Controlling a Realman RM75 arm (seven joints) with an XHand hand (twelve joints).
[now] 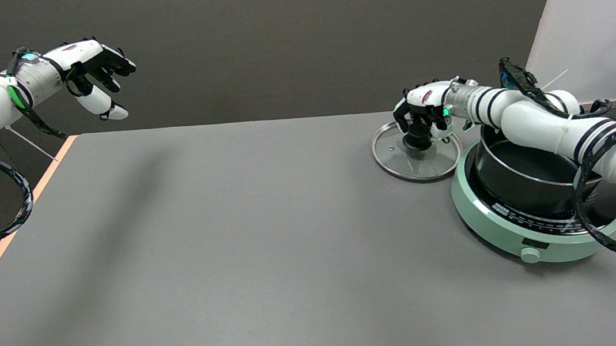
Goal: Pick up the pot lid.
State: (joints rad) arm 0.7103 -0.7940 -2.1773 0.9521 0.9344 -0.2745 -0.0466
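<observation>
The glass pot lid [399, 159] is lying flat on the grey table [235, 251], touching the green cooker [487, 222] at the cooker's 10 o'clock side. The right hand [423, 113] is sitting over the lid's black knob [418, 142] with its fingers curling around it (they seem to be gripping it). The black pot [523, 177] is standing open on the cooker, at 4 o'clock from the lid.

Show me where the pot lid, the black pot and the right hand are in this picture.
pot lid [400, 163]: head view, on the bare glass left of its knob.
black pot [523, 174]: head view, on its dark inside.
right hand [423, 110]: head view, on the middle of the hand, over the lid's knob.
</observation>
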